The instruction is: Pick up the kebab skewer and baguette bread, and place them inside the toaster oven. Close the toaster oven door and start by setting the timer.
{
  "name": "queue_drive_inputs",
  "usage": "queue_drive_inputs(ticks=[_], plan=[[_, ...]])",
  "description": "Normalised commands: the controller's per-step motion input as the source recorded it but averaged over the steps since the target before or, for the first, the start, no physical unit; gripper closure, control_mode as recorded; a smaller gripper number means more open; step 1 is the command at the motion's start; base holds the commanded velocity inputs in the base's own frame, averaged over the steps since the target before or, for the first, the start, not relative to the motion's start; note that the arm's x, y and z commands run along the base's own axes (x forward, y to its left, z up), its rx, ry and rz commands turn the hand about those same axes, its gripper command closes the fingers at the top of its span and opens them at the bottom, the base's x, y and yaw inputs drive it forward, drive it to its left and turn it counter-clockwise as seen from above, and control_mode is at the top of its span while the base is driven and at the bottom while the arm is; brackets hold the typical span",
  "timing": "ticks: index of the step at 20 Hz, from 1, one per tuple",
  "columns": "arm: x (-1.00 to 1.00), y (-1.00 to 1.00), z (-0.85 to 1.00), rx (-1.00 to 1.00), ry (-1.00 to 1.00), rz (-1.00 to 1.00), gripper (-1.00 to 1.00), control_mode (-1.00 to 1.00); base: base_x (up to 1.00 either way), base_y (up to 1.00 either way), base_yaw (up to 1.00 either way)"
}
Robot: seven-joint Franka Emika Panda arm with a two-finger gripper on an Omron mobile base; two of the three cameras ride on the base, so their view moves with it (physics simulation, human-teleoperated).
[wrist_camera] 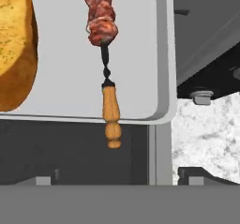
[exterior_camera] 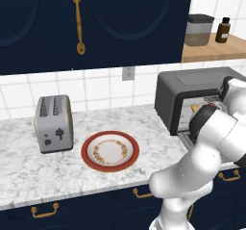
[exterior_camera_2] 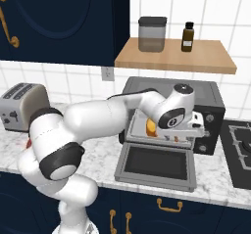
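The toaster oven (exterior_camera_2: 211, 98) stands open, its door (exterior_camera_2: 156, 163) folded down flat over the counter. On the pale oven tray (wrist_camera: 61, 54) lies the kebab skewer (wrist_camera: 100, 17), red-brown chunks up top. Its wooden handle (wrist_camera: 111, 115) sticks out past the tray's front edge over the dark door glass (wrist_camera: 56, 153). The golden baguette bread (wrist_camera: 14, 45) rests on the same tray beside it, also seen as an orange lump (exterior_camera_2: 152, 127). My gripper (exterior_camera_2: 184, 132) hovers at the oven mouth above the tray, open, its fingertips (wrist_camera: 187, 174) wide apart and holding nothing.
A red-rimmed patterned plate (exterior_camera: 86, 152) sits bare on the marble counter, with the silver two-slot toaster (exterior_camera: 54, 123) to its left. A wooden shelf (exterior_camera_2: 176, 57) above the oven holds a jar (exterior_camera_2: 152, 33) and a brown bottle (exterior_camera_2: 187, 36). A stovetop (exterior_camera_2: 240, 150) lies right of the oven.
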Motion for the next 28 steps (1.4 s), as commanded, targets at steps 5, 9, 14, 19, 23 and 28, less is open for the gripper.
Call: queue_drive_inputs(ticks=[5,9,14,19,23,28], plan=[[-0.63,0.22,-0.16,0.0,0.0,-0.31,-1.0,-1.0,0.0,0.0,0.0],[-0.19,0.54,-0.48,0.0,0.0,-0.3,-1.0,-1.0,0.0,0.0,0.0],[0.0,0.37,-0.47,0.0,0.0,-0.14,-1.0,-1.0,0.0,0.0,0.0],[0.12,0.12,-0.15,0.0,0.0,-0.01,-1.0,-1.0,0.0,0.0,0.0],[0.04,-0.01,0.0,0.0,0.0,0.0,-1.0,-1.0,0.0,0.0,0.0],[0.06,-0.02,-0.02,0.0,0.0,0.0,-1.0,-1.0,0.0,0.0,0.0]])
